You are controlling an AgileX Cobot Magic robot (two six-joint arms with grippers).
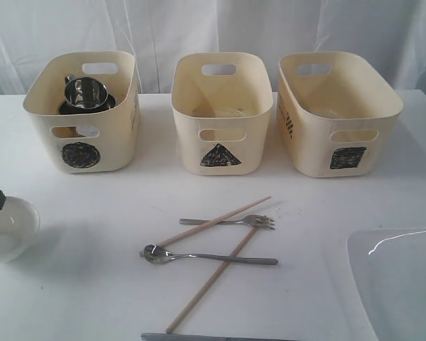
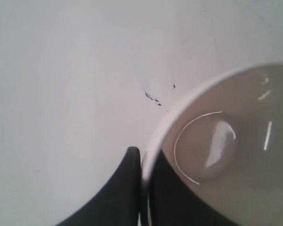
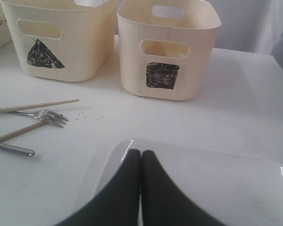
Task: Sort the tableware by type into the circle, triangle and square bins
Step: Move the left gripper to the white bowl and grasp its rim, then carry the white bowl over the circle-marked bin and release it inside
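- My left fingers [image 2: 125, 197] are clenched on the rim of the small white round bowl [image 1: 11, 229], one finger outside the wall and one inside.
- The bowl is held mouth-up just above the white table [image 1: 92, 298], well left of and in front of the cream plastic bin marked with a black triangle [image 1: 221, 117].
- Being round, the bowl has no long axis to line up. What counts is that the bins stand beyond it and to its right, and the left arm is plainly the nearer one.
- Left of the triangle bin, the cream bin marked with a black circle [image 1: 82, 114] is closest to the bowl and holds the shiny steel mugs [image 1: 85, 94].
- My right fingers [image 3: 127, 188] are pressed together with nothing between them, over the large white rounded-square plate [image 3: 217, 188].
- The plate lies right of and in front of the triangle bin, with the cream bin marked with a black square [image 3: 167, 47] straight beyond it.
- Directly in front of the triangle bin, the steel fork [image 1: 259, 222] and steel spoon [image 1: 199, 256] lie crosswise, tines toward the plate, spoon head toward the bowl.
- The two wooden chopsticks [image 1: 248, 207] slant across them, far ends pointing toward the triangle bin's right side.
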